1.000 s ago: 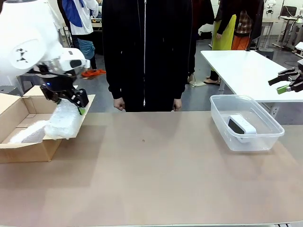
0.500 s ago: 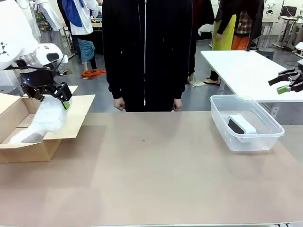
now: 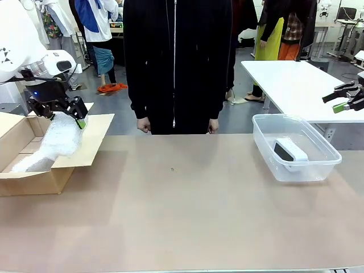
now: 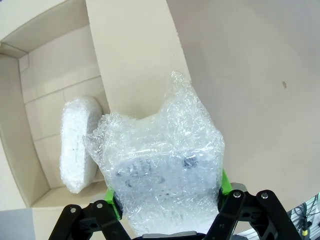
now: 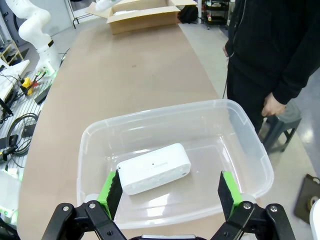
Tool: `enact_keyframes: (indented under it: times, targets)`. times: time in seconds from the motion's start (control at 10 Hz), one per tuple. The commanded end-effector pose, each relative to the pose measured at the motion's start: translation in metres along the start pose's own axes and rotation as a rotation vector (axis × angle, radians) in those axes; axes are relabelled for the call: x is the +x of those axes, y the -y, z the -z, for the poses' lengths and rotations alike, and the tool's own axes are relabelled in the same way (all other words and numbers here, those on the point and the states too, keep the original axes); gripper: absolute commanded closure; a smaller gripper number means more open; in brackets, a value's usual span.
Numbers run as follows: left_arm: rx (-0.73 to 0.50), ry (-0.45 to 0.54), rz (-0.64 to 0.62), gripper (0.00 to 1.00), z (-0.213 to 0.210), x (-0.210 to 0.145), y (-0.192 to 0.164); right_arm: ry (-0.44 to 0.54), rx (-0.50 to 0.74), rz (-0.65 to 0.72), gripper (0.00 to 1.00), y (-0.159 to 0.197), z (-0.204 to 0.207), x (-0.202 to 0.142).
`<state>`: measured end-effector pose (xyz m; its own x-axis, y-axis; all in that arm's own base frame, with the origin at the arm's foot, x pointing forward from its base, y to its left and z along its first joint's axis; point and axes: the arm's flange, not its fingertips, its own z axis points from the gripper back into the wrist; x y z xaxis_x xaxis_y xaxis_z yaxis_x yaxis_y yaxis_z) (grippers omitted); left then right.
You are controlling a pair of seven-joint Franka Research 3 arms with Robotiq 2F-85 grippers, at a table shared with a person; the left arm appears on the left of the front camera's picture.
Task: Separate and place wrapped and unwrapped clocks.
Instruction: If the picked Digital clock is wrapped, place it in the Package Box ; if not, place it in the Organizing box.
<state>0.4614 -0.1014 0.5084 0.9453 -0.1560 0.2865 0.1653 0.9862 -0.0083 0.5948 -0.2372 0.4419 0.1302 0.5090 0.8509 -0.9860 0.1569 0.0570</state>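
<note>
We see the left end effector [image 3: 63, 113] clamped on a bubble-wrapped clock [image 4: 160, 165], its green pads [image 4: 223, 181] pressed into either side of the bundle — the wrap bulges between them. In the front view this bundle [image 3: 57, 139] hangs over the open cardboard box [image 3: 34, 176] at the table's [image 3: 182, 216] left end, its lower end down by the box's flap. A second wrapped clock [image 4: 77, 145] lies inside the box, just beside the held one.

The right end effector [image 3: 348, 100] hovers spread wide and holding nothing — above the clear plastic tub [image 5: 250, 150]. The bare white clock [image 5: 154, 167] lies flat on the tub's floor. A person in black [image 3: 173, 62] stands at the far edge.
</note>
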Motion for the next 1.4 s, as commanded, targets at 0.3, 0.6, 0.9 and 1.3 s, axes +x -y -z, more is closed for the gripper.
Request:
enact_keyframes:
  times: [0.3,0.6,0.9,1.3]
  targets:
    - [0.000,0.000,0.000,0.17,0.000,0.000,0.000,0.009,0.002,-0.002,0.00,0.000,0.002,0.000]
    - [0.000,0.000,0.000,0.17,0.000,0.000,0.000,0.009,0.002,-0.002,0.00,0.000,0.002,0.000]
    - [-0.008,-0.002,-0.001,0.17,0.001,0.000,0.002,0.009,0.002,-0.002,0.00,0.000,0.002,0.000]
    - [-0.010,0.027,-0.154,0.17,-0.013,0.023,-0.074,0.009,0.002,-0.002,0.00,0.000,0.002,0.000]
